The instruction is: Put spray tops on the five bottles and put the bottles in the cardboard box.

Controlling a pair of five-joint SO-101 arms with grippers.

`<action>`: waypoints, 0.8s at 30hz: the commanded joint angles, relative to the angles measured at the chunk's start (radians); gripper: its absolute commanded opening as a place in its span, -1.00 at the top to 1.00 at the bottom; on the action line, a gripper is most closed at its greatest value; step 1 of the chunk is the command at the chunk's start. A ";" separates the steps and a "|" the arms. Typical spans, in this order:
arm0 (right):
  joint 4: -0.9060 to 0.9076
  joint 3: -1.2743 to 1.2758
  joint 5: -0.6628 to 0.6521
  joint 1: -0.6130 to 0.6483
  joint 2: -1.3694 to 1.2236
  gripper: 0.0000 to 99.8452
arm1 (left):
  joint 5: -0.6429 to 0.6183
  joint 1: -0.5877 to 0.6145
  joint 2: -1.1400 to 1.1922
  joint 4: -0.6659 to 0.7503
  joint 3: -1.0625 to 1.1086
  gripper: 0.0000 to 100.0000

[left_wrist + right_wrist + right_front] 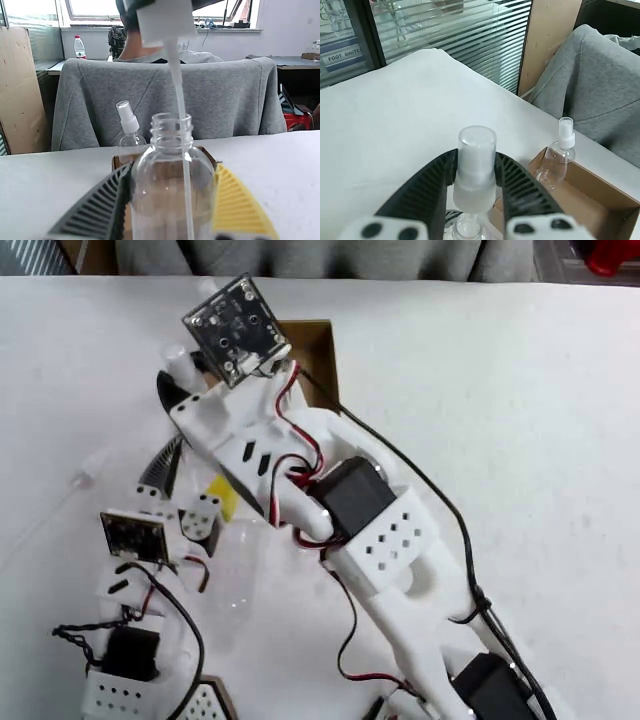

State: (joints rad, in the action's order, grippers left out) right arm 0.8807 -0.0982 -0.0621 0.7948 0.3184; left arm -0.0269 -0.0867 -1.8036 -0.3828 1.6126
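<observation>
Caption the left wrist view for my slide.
Left gripper holds an uncapped bottle; spray top above, tube at its neck.

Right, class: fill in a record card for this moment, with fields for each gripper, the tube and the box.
left gripper: shut on uncapped bottle, upright
right gripper: shut on spray top, above the bottle's neck
dip tube: hangs down into the bottle
cardboard box: one capped bottle stands in it
</observation>
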 commanded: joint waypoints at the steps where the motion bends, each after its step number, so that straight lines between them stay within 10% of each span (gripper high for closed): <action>1: 0.091 -0.115 -0.002 0.025 -0.018 0.93 | -0.009 0.016 -0.016 0.003 -0.084 0.96; 24: 0.128 -0.163 0.005 0.007 0.031 0.73 | -0.006 0.016 -0.016 0.000 -0.080 0.96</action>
State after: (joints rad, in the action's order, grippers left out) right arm 1.0081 -0.2056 -0.0621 0.8132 0.2708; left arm -0.0269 -0.0790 -1.8036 -0.3828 1.6126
